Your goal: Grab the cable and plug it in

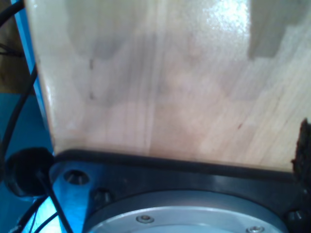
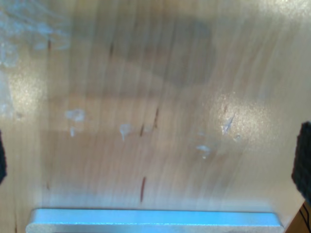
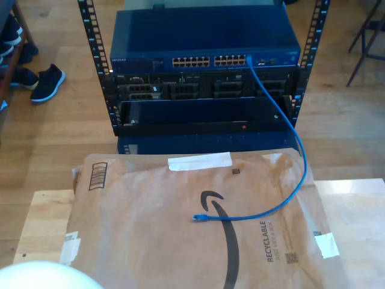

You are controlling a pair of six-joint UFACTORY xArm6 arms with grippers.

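On the wooden tabletop [image 3: 42,223] lies a flattened cardboard box [image 3: 180,229]. The cable [image 3: 283,198] has its free plug lying on the cardboard, loops toward the exterior view's right, then rises to a port on the blue switch [image 3: 204,42] in the rack [image 3: 204,90]. I cannot tell whether either end effector is apart or together.

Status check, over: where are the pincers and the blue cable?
Both pincers over bare wooden tabletop, holding nothing seen. Cable one end plugged into the switch, loose plug lying on the cardboard box. Nothing blocking the plug.
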